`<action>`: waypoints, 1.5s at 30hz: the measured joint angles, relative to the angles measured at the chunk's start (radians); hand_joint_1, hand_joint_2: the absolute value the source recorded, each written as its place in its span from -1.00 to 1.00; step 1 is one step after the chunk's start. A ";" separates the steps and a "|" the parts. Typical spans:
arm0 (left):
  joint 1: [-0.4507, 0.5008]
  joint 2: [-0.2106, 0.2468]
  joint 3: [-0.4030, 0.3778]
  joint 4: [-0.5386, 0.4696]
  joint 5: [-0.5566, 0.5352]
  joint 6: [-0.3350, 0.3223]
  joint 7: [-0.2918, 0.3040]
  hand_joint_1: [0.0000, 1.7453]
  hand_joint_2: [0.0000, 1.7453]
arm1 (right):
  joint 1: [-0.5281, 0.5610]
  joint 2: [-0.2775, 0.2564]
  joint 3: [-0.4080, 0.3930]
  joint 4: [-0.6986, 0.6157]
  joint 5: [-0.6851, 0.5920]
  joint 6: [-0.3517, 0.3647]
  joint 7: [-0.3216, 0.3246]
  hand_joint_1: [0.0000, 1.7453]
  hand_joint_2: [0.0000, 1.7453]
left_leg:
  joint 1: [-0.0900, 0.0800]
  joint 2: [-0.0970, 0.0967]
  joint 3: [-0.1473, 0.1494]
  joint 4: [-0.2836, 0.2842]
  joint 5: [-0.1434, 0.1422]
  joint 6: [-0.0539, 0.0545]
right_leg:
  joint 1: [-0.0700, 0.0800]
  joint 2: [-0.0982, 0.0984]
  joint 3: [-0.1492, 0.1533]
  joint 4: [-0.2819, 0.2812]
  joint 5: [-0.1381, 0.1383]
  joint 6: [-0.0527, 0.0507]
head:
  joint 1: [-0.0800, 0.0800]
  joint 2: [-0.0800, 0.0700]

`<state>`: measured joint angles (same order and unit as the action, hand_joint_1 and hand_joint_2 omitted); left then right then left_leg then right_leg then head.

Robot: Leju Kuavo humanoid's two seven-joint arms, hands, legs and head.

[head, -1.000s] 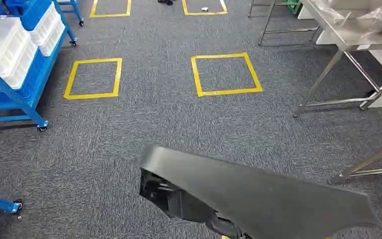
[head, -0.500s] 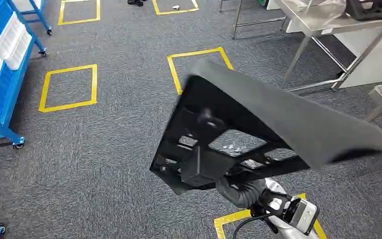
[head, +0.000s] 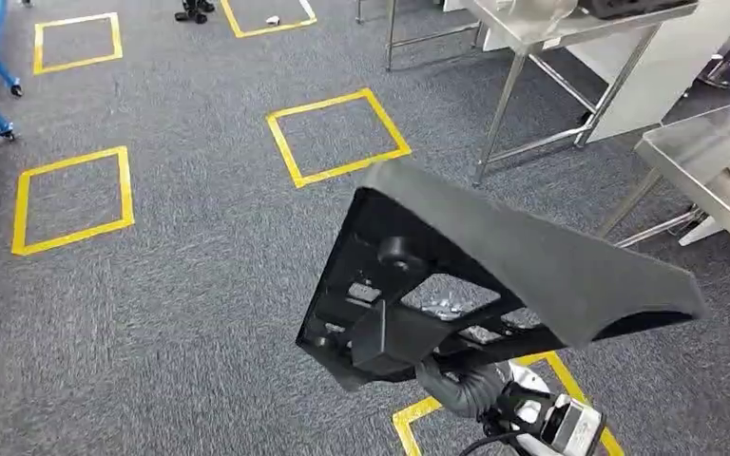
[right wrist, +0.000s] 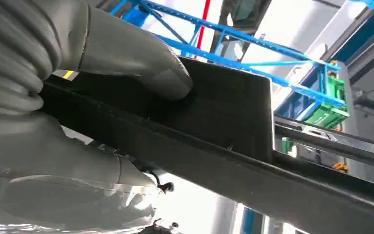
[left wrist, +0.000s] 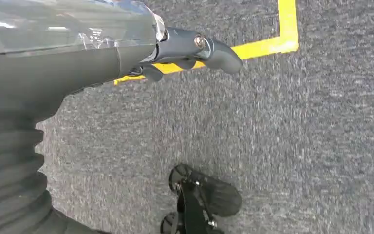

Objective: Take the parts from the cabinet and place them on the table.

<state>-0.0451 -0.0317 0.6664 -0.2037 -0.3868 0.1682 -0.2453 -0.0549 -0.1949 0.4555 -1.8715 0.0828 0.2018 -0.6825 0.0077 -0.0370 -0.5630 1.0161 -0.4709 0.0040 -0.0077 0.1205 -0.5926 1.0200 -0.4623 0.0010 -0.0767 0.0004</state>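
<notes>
One black plastic panel (head: 523,256) sits gripped in the right hand (right wrist: 102,73), long axis slanting from upper left to lower right in the head view. Left hand (left wrist: 195,48) hangs empty, fingers loosely apart.

Held part: the large black moulded plastic part (head: 523,256) is sitting raised over the floor in the near right of the head view, tilting, with the right hand (right wrist: 78,97) gripping it from beneath.
Floor: the grey carpet (head: 181,285) is lying under everything.
Marked squares: one yellow tape square (head: 337,136) is lying beyond the part, another yellow tape square (head: 74,199) is lying to its left.
Tables: the steel-legged metal tables (head: 570,57) are standing at far right.
Left hand: the left hand (left wrist: 185,48) is hanging over the carpet.
</notes>
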 joint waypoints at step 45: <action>-0.004 -0.006 0.023 0.000 -0.041 -0.011 -0.006 -1.00 1.00 | 0.081 -0.042 -0.021 -0.084 0.011 -0.026 0.000 1.00 1.00 | -0.001 0.127 0.031 -0.014 -0.021 -0.008 | 0.014 -0.166 0.008 -0.006 -0.007 0.001 | 0.000 0.000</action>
<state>-0.0488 -0.0374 0.6893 -0.2037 -0.4276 0.1572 -0.2510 0.0263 -0.2369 0.4349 -1.9551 0.0935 0.1755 -0.6825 0.0068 0.0904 -0.5322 1.0017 -0.4922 -0.0038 0.0061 -0.0460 -0.5850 1.0140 -0.4693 0.0016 -0.0763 0.0004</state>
